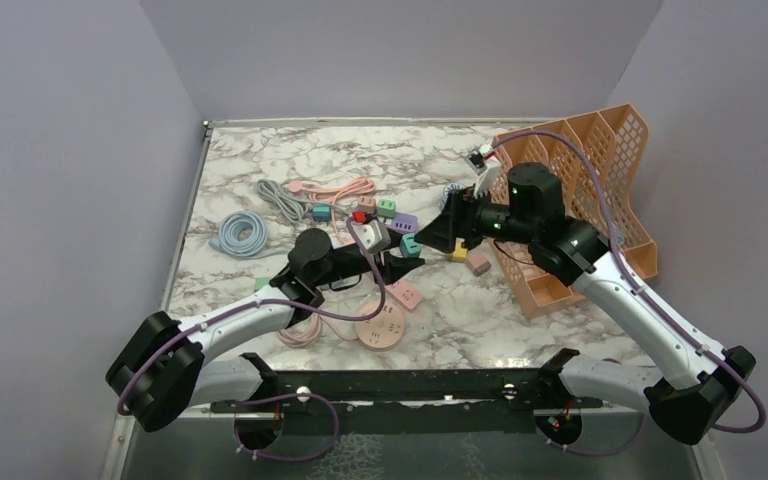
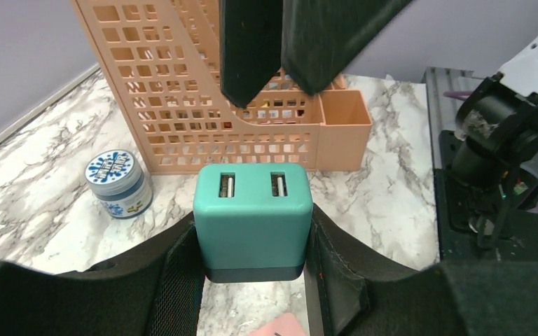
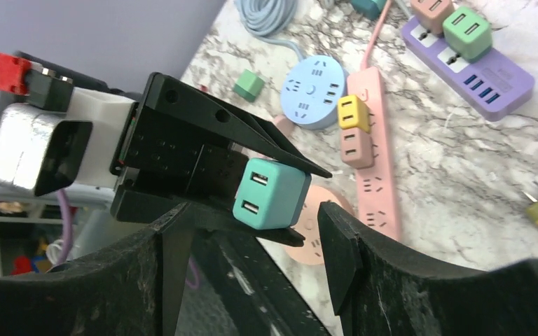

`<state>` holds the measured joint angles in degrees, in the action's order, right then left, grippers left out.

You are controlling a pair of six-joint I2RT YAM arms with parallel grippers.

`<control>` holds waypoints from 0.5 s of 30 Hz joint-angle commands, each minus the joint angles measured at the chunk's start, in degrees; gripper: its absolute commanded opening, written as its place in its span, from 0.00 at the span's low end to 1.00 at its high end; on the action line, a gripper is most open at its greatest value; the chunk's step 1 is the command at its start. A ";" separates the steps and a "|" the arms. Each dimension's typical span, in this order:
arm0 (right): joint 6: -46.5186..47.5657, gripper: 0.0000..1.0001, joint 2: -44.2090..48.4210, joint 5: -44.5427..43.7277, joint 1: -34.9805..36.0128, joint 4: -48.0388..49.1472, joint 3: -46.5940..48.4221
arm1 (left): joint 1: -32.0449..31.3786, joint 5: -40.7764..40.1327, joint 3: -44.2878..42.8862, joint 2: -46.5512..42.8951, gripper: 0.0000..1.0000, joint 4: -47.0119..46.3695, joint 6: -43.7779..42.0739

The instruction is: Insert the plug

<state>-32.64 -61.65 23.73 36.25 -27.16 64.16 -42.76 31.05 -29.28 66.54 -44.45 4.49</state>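
My left gripper point(image 1: 407, 256) is shut on a teal two-port USB plug cube point(image 2: 252, 210), held above the table with its ports facing up. The cube also shows in the right wrist view point(image 3: 273, 192) and the top view point(image 1: 410, 246). My right gripper point(image 3: 256, 224) is open and empty, close in front of the cube with one finger to either side of it; its fingers point(image 2: 249, 49) hang just beyond the cube in the left wrist view. Below lie a pink power strip point(image 3: 375, 161), a round pink socket point(image 1: 380, 328) and a purple power strip point(image 3: 490, 77).
An orange mesh file organiser point(image 1: 580, 200) stands at the right behind the right arm. A small blue-lidded jar point(image 2: 119, 182) sits near it. A round blue socket point(image 3: 312, 91), a yellow plug point(image 3: 354, 112) and coiled cables point(image 1: 243, 235) lie at centre left.
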 commanded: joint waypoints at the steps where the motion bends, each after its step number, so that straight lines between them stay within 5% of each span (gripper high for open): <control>1: 11.75 0.65 -4.60 -1.02 -0.09 -6.60 3.19 | 0.14 -0.24 -4.73 3.74 0.00 3.00 -5.00; 10: 12.66 0.62 -8.91 -7.11 0.66 -6.94 3.79 | -0.02 3.99 -10.12 10.18 0.00 3.69 -4.50; 15: 11.05 0.43 -10.78 -10.95 0.60 -7.54 3.61 | -0.08 2.48 -9.52 10.26 0.00 3.73 -4.97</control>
<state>-21.85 -71.16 18.39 36.60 -33.28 66.59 -42.72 32.34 -38.02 77.25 -39.27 0.43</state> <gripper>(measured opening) 0.477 0.475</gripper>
